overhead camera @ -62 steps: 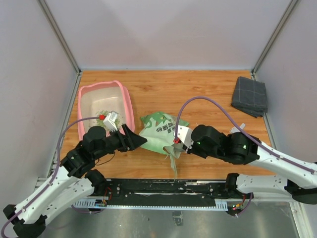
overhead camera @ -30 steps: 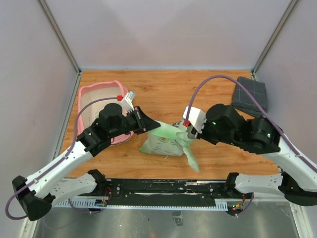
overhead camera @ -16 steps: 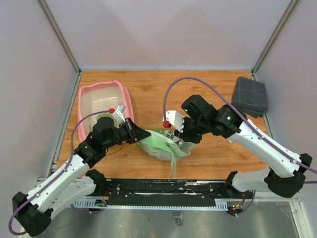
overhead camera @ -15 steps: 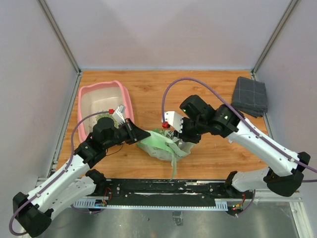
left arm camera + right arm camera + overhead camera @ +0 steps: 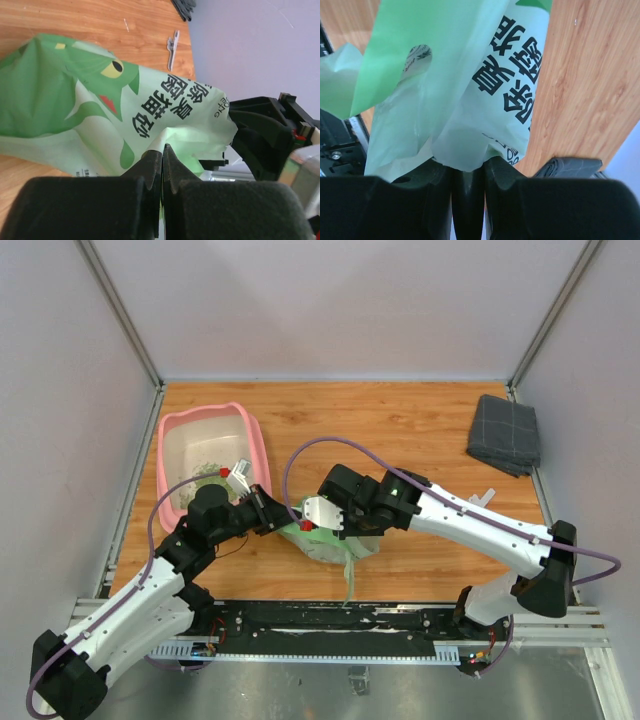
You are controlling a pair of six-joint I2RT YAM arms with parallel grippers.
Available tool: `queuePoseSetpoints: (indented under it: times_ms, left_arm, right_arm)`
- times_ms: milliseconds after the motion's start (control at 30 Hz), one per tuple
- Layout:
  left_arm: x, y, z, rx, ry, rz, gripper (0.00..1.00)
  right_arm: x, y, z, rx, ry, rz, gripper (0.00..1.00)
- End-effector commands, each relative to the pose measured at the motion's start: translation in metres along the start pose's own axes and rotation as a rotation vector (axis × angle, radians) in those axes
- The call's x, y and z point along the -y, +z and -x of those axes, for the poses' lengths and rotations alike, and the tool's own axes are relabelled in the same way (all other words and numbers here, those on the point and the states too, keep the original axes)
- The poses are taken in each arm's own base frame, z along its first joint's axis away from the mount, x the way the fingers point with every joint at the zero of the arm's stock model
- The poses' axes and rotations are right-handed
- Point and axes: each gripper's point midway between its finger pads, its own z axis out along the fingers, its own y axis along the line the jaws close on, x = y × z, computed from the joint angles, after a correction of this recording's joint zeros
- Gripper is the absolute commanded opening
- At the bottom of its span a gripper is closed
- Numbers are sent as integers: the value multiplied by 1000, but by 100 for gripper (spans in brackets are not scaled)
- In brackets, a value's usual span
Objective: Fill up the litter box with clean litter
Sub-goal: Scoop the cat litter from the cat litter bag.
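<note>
Two pinches on bag [image 5: 100,100]: left claw [image 5: 161,155] clamped shut, right claw [image 5: 467,175] barely parted around it. Lowered back beside box [image 5: 258,445]; scant litter [image 5: 205,472] inside, so re-lift, pour.

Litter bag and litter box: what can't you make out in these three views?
- Bag mouth and contents: no view shows inside. The wrist views give only its outer film, and in the top view the left arm and right arm lie over it.
- Litter box, near end: top view, covered by the left arm.
- Clean litter: top view, too small to judge its depth.
</note>
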Motion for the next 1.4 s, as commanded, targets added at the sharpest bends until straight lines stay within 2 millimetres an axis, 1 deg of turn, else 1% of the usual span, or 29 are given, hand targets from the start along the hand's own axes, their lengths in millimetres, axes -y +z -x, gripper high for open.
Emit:
queuePoseSetpoints:
  times_ms: [0,67,133,167,233,300,333,400,467,600,733,833,933,1000,1100,1167,1267,1367]
  left_arm:
    - [-15,-1,-7,8,-45,3,0]
    - [-23,-1,-11,6,-55,18,0]
    - [-29,-1,-15,2,-64,26,0]
    - [-31,-1,-17,-2,-67,27,0]
    - [-30,-1,-17,-8,-69,23,0]
    - [-27,-1,-16,-10,-61,22,0]
    - [-25,-1,-14,-9,-55,22,0]
    - [-20,-2,-11,-5,-46,16,0]
    - [-15,-2,-9,-4,-45,6,0]
    - [-16,-2,-9,-3,-48,7,0]
    - [-20,-2,-13,-9,-60,9,0]
    - [-22,-2,-14,-8,-61,9,0]
    - [-21,-2,-14,-10,-61,6,0]
    - [-19,-2,-13,-7,-57,2,0]
    - [-18,-1,-12,-11,-55,1,0]
    - [-17,-1,-13,-14,-57,-2,0]
    - [-14,-2,-11,-8,-55,-9,0]
    - [-11,-4,-9,-2,-48,-9,0]
  right_arm:
    - [-3,50,5,-69,-31,30,1]
    - [-9,67,9,-42,-8,53,1]
    - [-14,77,12,7,25,70,1]
    - [-14,80,12,35,51,70,1]
    - [-10,84,9,75,97,51,1]
    - [-3,86,6,123,155,8,1]
    - [-1,86,8,169,184,1,1]
    - [-7,86,15,281,211,30,1]
    - [-7,86,25,384,194,11,1]
    - [-4,84,37,480,197,56,1]
    - [-10,99,40,470,205,102,1]
    - [-15,110,36,459,221,107,1]
    - [-14,121,29,417,243,94,1]
    - [-18,126,30,421,256,110,1]
    - [-26,126,46,516,288,163,1]
    - [-27,124,54,574,314,179,1]
    - [-27,126,56,596,336,181,1]
    - [-24,122,57,659,382,187,1]
